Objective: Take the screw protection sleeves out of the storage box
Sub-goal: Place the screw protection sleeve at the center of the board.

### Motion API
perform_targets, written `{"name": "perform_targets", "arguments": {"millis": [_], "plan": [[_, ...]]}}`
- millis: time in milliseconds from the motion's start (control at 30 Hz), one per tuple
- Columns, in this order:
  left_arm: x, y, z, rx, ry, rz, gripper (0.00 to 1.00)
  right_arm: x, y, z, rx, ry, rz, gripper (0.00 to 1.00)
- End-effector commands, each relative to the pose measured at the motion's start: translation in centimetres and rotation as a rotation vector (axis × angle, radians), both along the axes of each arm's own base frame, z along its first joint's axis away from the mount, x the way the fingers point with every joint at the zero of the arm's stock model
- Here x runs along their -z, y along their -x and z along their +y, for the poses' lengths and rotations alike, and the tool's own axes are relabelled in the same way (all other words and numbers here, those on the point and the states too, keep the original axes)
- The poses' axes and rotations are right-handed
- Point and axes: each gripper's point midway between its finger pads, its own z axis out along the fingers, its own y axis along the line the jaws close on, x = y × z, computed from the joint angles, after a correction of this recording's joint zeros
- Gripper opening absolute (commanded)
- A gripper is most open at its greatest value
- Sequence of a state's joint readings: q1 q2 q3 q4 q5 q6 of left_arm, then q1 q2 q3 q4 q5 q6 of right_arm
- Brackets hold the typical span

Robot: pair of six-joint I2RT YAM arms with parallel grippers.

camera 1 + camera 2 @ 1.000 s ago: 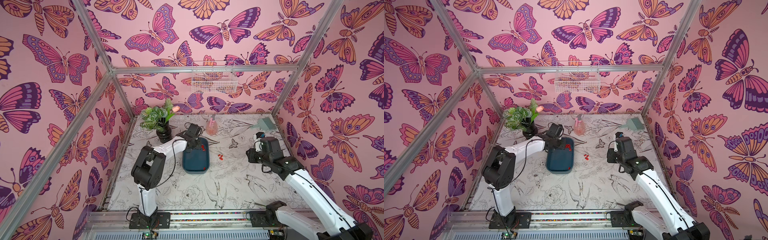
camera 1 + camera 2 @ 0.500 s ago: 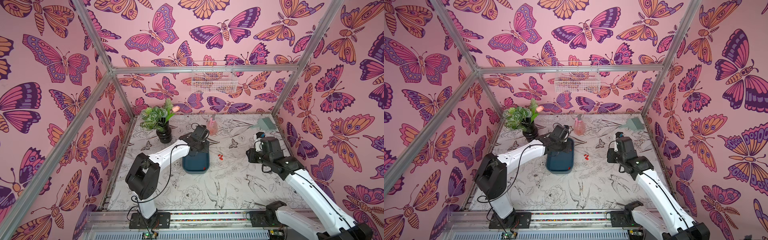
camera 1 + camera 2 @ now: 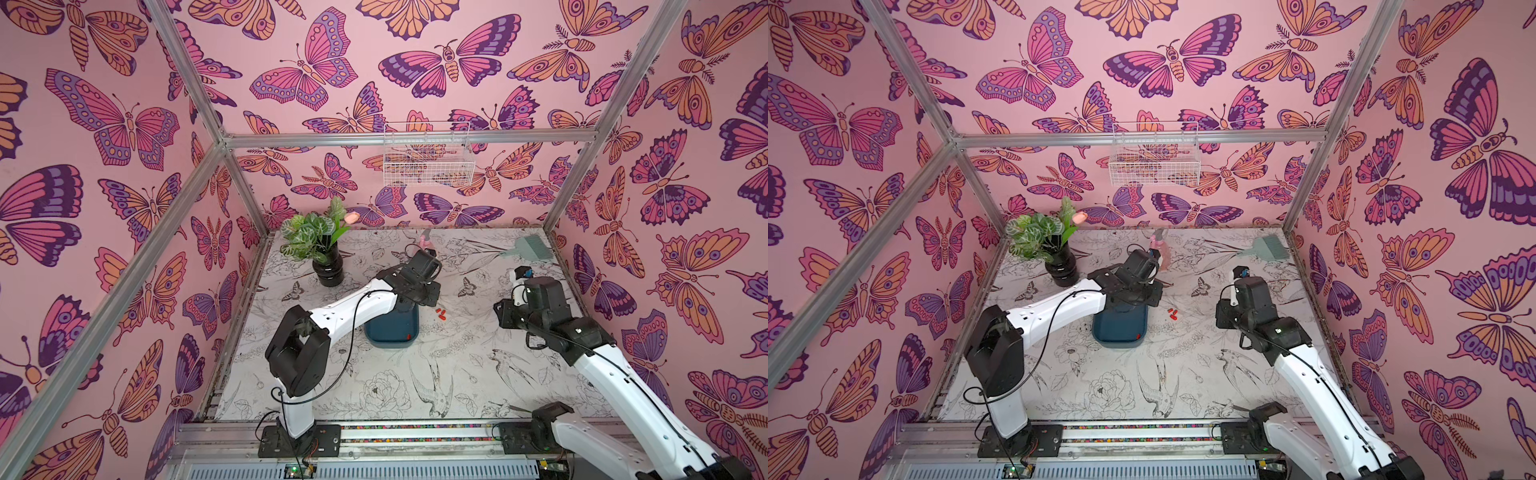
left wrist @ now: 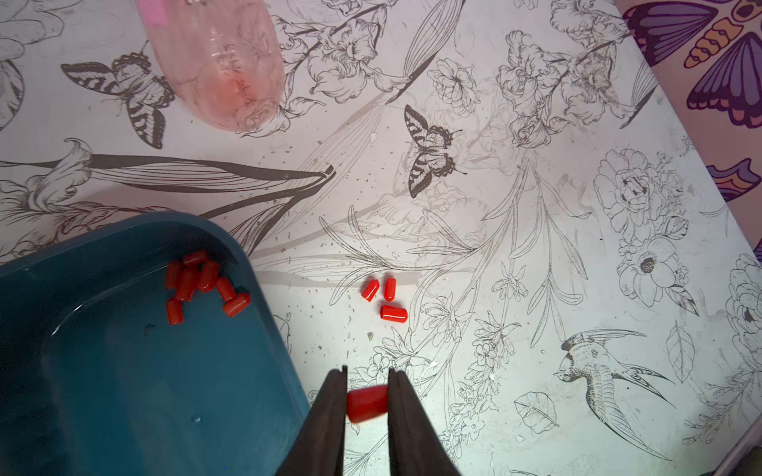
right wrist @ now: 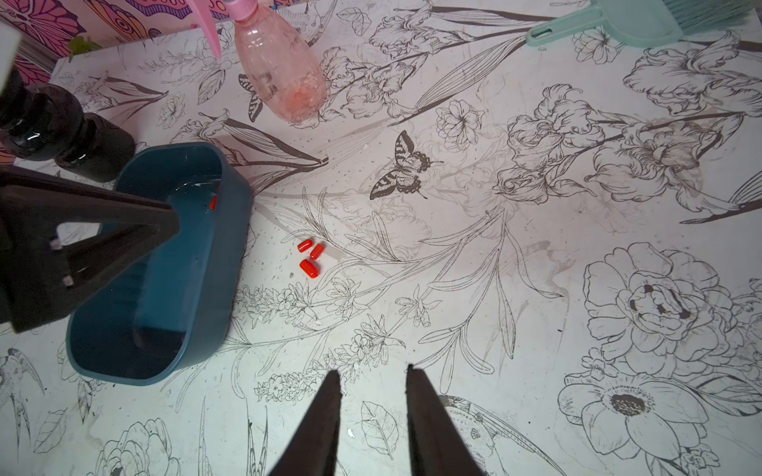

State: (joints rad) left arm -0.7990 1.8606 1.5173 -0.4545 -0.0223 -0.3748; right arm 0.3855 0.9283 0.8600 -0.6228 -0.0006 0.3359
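The left claw [image 4: 367, 373] grasps one small red-orange plastic sleeve [image 4: 367, 404] just beside the shallow teal plastic storage box [image 4: 123, 371]. The right claw [image 5: 373, 371] is released, empty.

Bright, even light; soft shadows; edges distorted

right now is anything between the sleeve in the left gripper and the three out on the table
Nothing visible: the left gripper holds its sleeve past the storage box rim, with only bare table up to the three loose sleeves.
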Motion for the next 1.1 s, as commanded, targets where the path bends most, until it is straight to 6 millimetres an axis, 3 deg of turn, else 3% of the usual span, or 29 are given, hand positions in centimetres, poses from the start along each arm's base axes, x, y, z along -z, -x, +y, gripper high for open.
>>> {"name": "perform_targets", "arguments": {"millis": [0,500,1067], "plan": [[1.4,0.3,-0.5,0.012,-0.033,0.037,0.22,0.6,0.5,-0.5,0.009,0.008,0.023,0.32],[6.8,0.2,-2.2,0.045,-0.123,0.107,0.23,0.9,0.4,-0.3,0.001,-0.002,0.031,0.32],[12.3,0.4,-1.7,0.058,-0.226,0.175,0.23,1.2,0.4,-0.2,-0.001,-0.011,0.040,0.32]]}}
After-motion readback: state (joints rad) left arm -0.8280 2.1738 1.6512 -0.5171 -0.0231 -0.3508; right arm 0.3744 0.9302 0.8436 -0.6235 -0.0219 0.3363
